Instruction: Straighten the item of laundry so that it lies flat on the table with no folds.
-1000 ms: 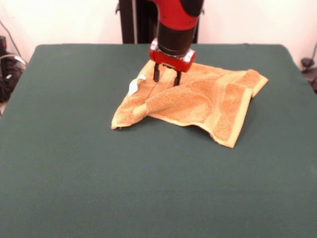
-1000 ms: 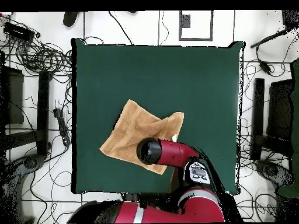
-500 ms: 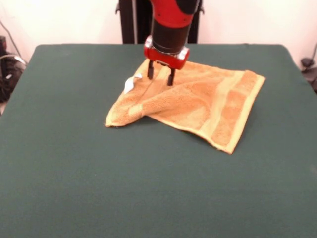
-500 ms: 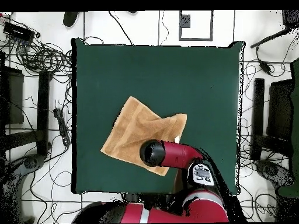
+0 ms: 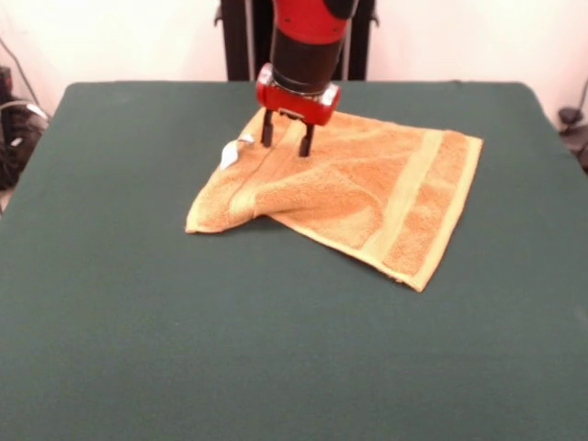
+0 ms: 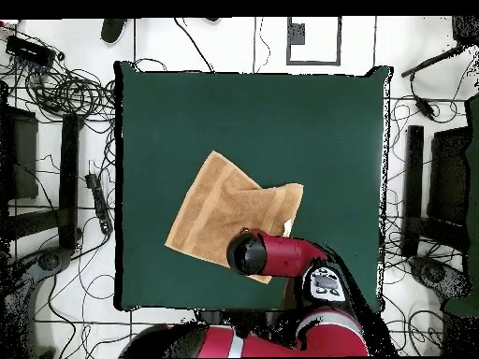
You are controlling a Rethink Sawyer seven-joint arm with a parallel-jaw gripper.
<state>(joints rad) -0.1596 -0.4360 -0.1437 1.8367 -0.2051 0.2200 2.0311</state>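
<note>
Spreading across most of both views, the large rectangular dark green felt-like surface [image 5: 138,349] carries one thing only, the small square orange-tan terry towel [image 5: 367,197], which lies toward the robot's side of the middle, turned like a diamond in the overhead view [image 6: 220,210]. Most of the cloth lies out flat toward the picture's right in the front view, with one pale woven band [image 5: 404,197] running straight along that side; the trouble is at the picture's left, where a flap is doubled over into a raised fold [image 5: 266,188] that ends in a blunt corner near the surface's bare felt. The red and black arm [image 5: 303,37] comes down from above over the towel's far left part, and its pincer [image 5: 285,142] stands with its two dark fingers [image 5: 267,129] apart, a moderate gap between them and nothing clasped, tips at or just above the terry; contact cannot be told. A small white label tag [image 5: 230,154] sticks out just beside the pincer, on its picture-left. So the fold lies nearer the camera than the pincer and slightly to picture-left, with its crease running roughly left to right; the coming move keeps the open pincer at the towel's far left part, going picture-left and slightly back.
</note>
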